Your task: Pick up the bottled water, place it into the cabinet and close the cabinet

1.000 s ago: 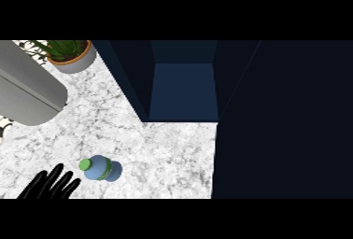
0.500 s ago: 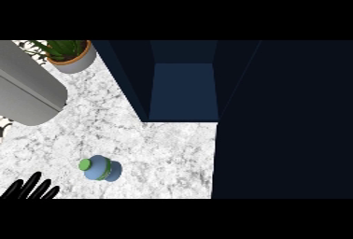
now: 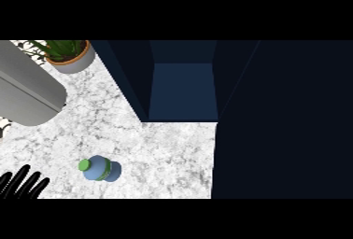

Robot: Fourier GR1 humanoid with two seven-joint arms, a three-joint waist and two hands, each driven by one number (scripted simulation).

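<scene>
1. Head view, looking steeply down: a white and grey marble counter [image 3: 162, 149] fills the left and middle of the scene.
2. The water bottle [image 3: 101, 169] stands on the counter near the lower left. It has a blue body and a green cap, and nothing touches it.
3. The left hand [image 3: 21, 186] shows at the lower left corner. Its black fingers are spread and straight, pointing up. It holds nothing and sits just to the left of the bottle, apart from it.
4. The right hand does not show in this view.
5. The dark blue cabinet [image 3: 183, 88] lies at the top middle, well apart from the bottle. Its front is open towards the counter, with a lighter blue inner surface between two dark side walls.
6. A very dark panel [image 3: 283, 121] covers the right side of the view; it cannot be told whether this is the cabinet's door.
7. A potted plant [image 3: 69, 53] stands at the top left corner of the counter.
8. A grey rounded object [image 3: 27, 93] lies slantwise along the left edge, just below the plant.
</scene>
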